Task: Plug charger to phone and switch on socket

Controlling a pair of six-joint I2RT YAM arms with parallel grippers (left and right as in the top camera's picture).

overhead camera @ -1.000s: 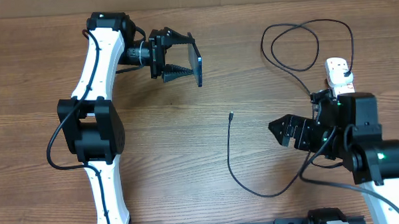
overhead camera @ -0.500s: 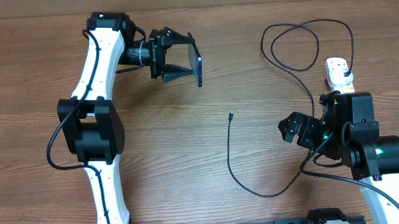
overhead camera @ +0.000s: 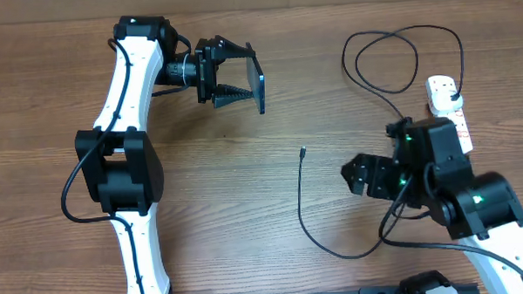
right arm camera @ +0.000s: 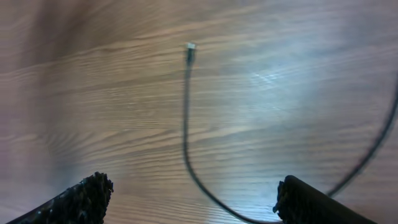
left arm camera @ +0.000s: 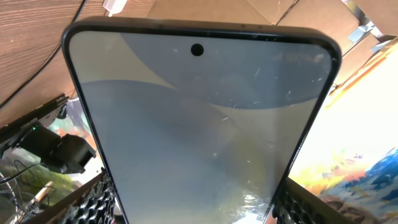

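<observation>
The left hand (overhead camera: 246, 73) grips the slim dark-edged phone (overhead camera: 262, 88), held up above the brown wooden desk (overhead camera: 55, 224). The right hand (overhead camera: 357, 177) is wide open and empty, near the thin black charger cable (right arm camera: 185, 112) lying on the desk.

The phone (left arm camera: 199, 137) is cut off at the bottom of the left wrist view; at overhead right, the right arm (overhead camera: 486, 200) leaves most of the socket (overhead camera: 436, 88) in view.

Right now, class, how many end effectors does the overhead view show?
2. The left end effector grips the phone, upper centre; the right end effector hangs open near the charger.
</observation>
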